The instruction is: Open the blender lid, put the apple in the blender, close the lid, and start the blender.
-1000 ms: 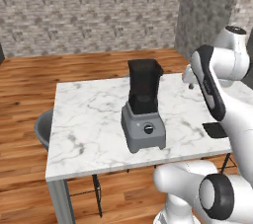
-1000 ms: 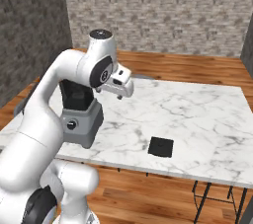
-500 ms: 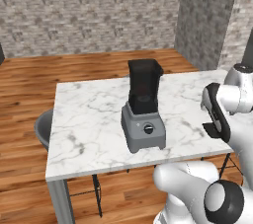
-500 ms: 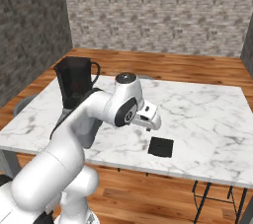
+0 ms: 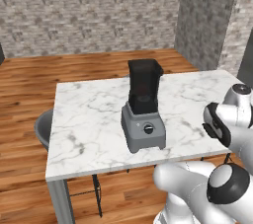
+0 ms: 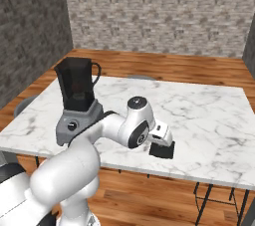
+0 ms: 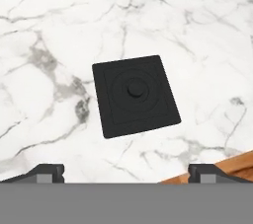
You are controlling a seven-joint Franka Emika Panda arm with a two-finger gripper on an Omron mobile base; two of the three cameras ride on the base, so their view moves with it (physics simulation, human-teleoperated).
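Poised above the blender lid (image 7: 135,94), the gripper (image 7: 126,171) has its fingertips (image 7: 47,171) spread wide apart, holding nothing. On the marble worktop (image 6: 209,115), the blender (image 6: 75,101) stands toward the left end near the front edge, its jar uncovered. Further right, the lid (image 6: 162,149) lies flat close to the front edge, well apart from the blender.

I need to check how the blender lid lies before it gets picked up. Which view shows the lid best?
The hand view: the blender lid lies flat on the marble table, whole, top face and centre knob clear. In the right base view the lid is partly covered by the arm, near the table's front edge.
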